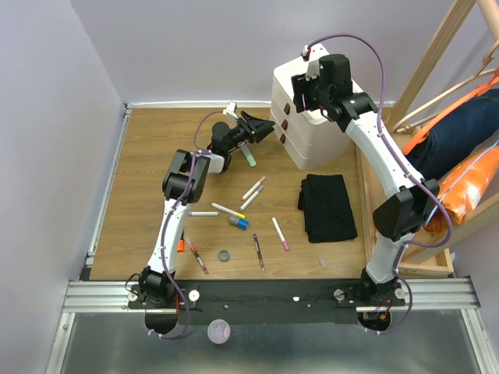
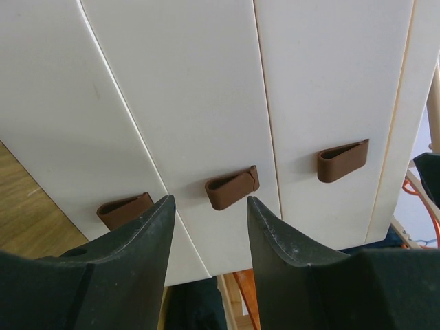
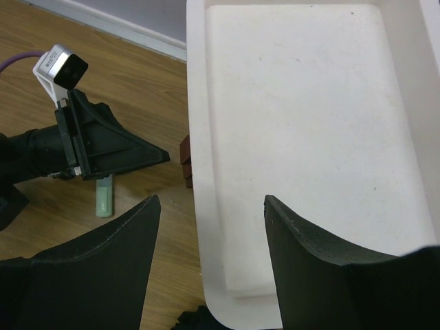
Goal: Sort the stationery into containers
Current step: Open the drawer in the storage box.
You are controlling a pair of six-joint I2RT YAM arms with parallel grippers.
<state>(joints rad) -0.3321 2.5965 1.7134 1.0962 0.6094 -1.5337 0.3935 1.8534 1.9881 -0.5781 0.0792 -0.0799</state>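
Top view: left arm reaches up-frame, left gripper (image 1: 261, 128) spread open facing the cabinet (image 1: 312, 136) at upper right; right arm arches over its top, right gripper (image 1: 300, 92) parted. Pens (image 1: 253, 191) lie scattered mid-frame. Left wrist: three shut drawers (image 2: 192, 89), brown handles (image 2: 232, 187), contents hidden. Right wrist: pale-green highlighter (image 3: 103, 198) at left, partly hidden by the left gripper

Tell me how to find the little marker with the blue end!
Start at the folded black cloth on the brown wooden table. Left of it pens lie scattered, and in their middle is the short stubby marker with the blue end. It alone is blue, and stubbier than the thin pens around it.
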